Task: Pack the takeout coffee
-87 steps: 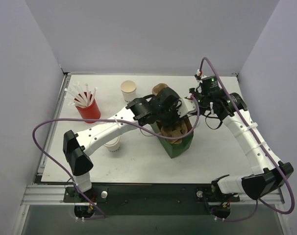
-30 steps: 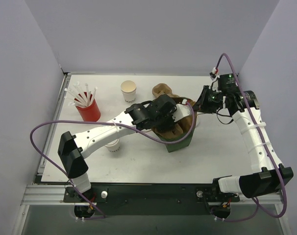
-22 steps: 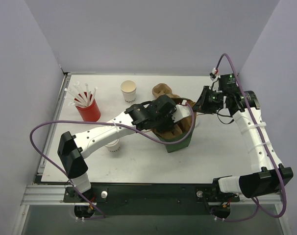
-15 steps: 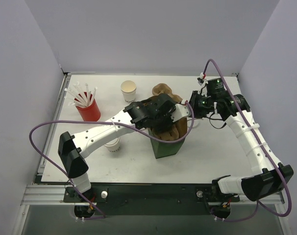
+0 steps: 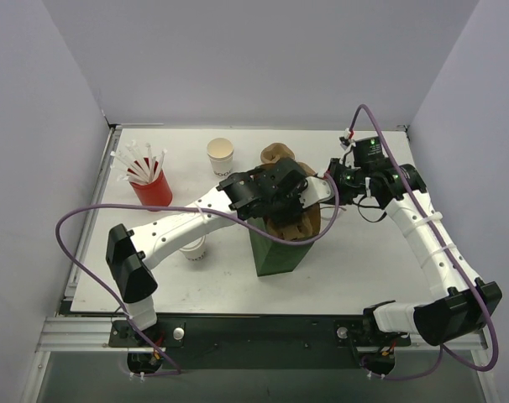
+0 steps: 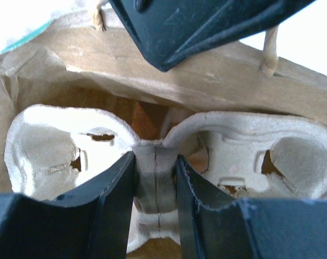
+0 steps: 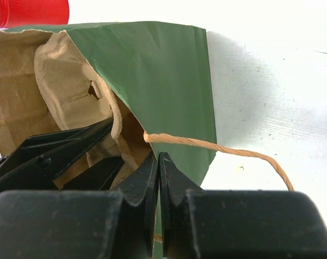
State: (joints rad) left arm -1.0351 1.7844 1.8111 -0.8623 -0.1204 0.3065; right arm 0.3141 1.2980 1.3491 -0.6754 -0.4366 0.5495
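Left end effector (image 6: 154,168) grips pulp carrier (image 6: 47,135), right end effector (image 7: 158,160) pinches green bag (image 7: 152,70); cup (image 5: 220,154) white, cream-rimmed.

No legible text; dark print on paper cup (image 5: 221,155) unreadable.

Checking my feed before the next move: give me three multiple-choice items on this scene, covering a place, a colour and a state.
1. Where is the pulp carrier that the left gripper holds?
A. off to the far left
B. in the green bag
C. lifted high above everything

2. What colour is the cup of straws?
A. red
B. blue
C. white

3. How is the right gripper?
A. wide open
B. holding a cup
C. shut on the bag's rim

Answers:
1 B, the bag's paper walls surround the carrier.
2 A, it shows plain red in the top view.
3 C, its fingers pinch the rim by the twine handle.
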